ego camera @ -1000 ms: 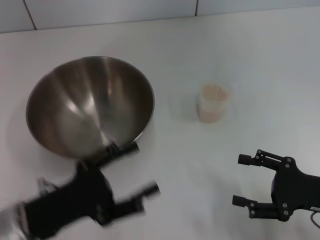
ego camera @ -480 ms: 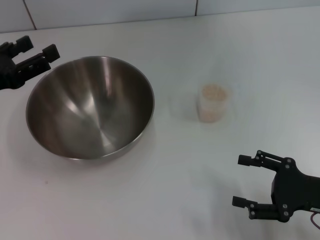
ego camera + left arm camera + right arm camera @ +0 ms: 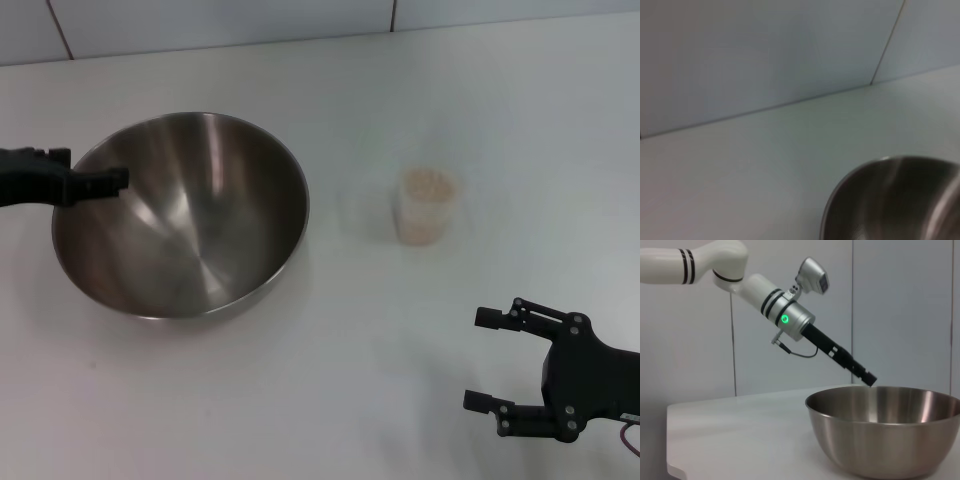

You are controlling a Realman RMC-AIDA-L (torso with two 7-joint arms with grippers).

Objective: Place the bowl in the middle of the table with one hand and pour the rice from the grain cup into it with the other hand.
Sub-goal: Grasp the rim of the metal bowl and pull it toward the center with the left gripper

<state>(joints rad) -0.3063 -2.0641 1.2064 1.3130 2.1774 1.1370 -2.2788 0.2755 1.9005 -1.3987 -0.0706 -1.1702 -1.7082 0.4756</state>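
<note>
One wide steel bowl point(image 3: 180, 212) sits left of centre on the white worktop point(image 3: 340, 380), with the left claw point(image 3: 95, 182) poised at its far-left rim, fingers edge-on so I cannot tell if they are apart or together; a glancing grip there could tip or skid the bowl instead of carrying it. Smaller, the cup point(image 3: 427, 206) of rice point(image 3: 428, 182) stands right of the bowl, well apart. The right claw point(image 3: 490, 362) waits near right, fingers spread and empty, and too hard a squeeze might buckle the thin plastic and spill grains.

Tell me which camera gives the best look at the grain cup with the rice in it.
The head view. There the grain cup stands upright on the table, apart from the bowl, with the rice visible at its top. The left wrist view shows only part of the bowl and the table; the right wrist view shows the bowl and left gripper, no cup.
</note>
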